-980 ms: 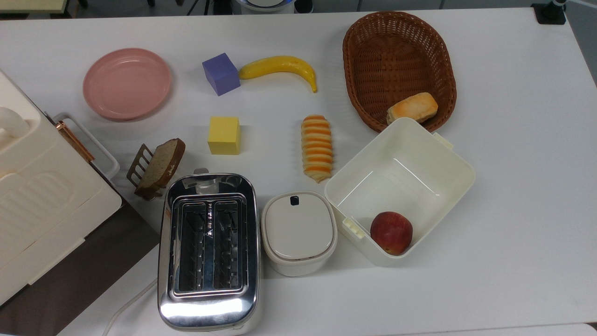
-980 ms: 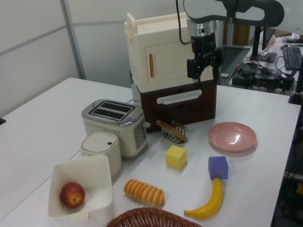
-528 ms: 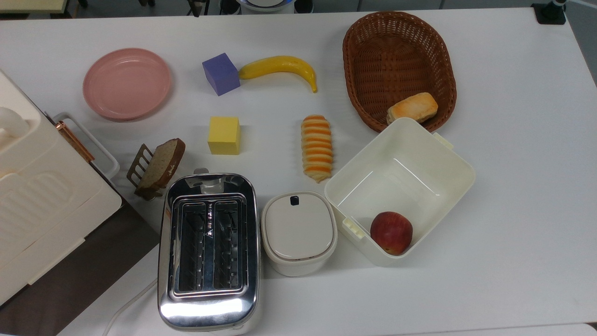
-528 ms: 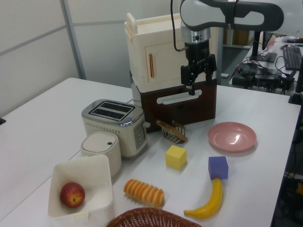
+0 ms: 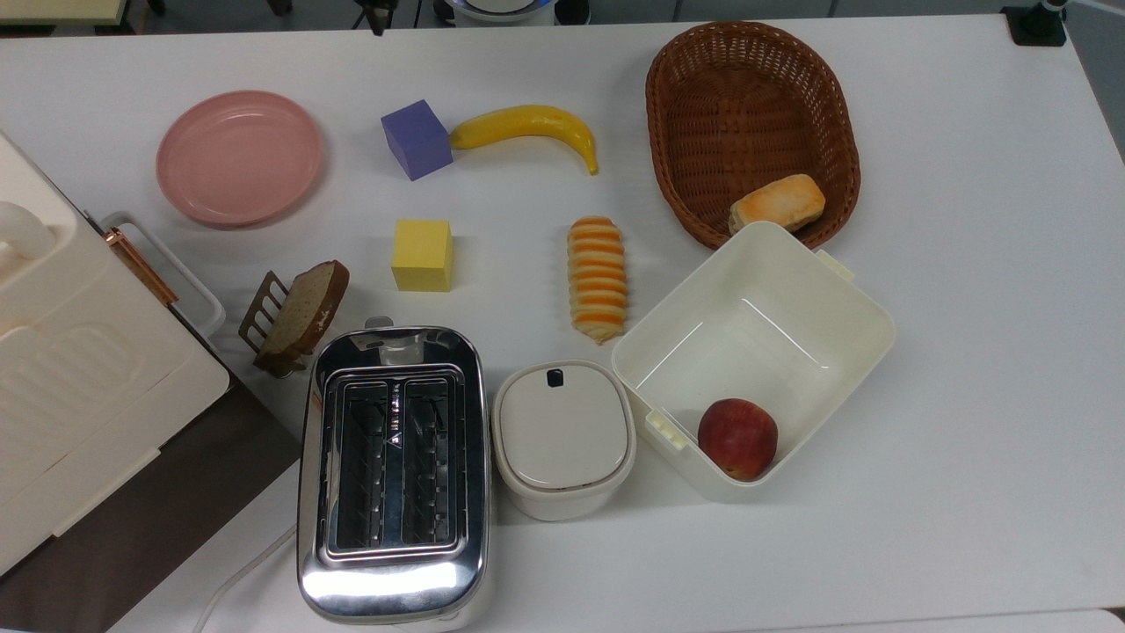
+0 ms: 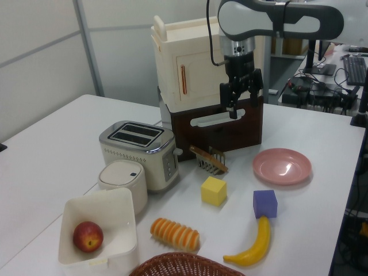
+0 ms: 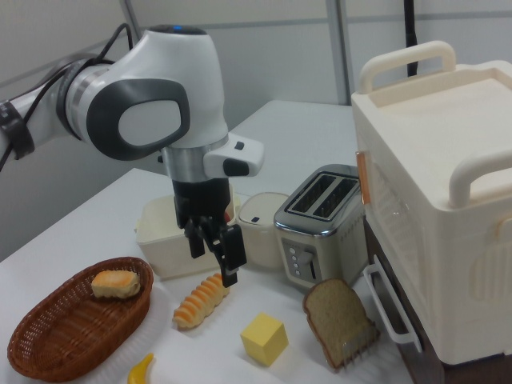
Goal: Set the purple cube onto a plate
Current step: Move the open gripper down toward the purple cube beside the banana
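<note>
Purple matte cube [image 5: 417,138]: you find it on the white table [image 5: 967,352], between the round pink shallow plate [image 5: 239,157] on the top view's left and the yellow banana [image 5: 527,127] touching its right side. Plate: bare. Yellow cube [image 5: 423,255]: just below the purple one. Brown wicker basket [image 5: 703,79]: holds one bread roll [image 5: 777,203]. Cream open box [image 5: 791,290]: holds one red apple [image 5: 737,438], its far wall overlapping the basket. Gripper [image 6: 241,101]: in the air before the cream cabinet [image 6: 190,75], jaws spread, holding nothing; in the right view the arm hides only part of the box.
</note>
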You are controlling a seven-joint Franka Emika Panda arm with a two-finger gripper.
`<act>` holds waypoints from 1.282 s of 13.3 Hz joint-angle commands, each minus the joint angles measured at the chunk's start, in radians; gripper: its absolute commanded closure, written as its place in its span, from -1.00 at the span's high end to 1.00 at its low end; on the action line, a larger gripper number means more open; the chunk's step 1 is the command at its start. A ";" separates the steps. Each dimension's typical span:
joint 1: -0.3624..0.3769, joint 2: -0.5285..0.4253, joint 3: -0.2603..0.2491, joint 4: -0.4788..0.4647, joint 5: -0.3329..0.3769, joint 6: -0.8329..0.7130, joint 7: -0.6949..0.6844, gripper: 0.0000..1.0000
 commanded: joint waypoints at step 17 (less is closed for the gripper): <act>-0.031 -0.333 0.138 -0.810 -0.202 0.512 -0.443 1.00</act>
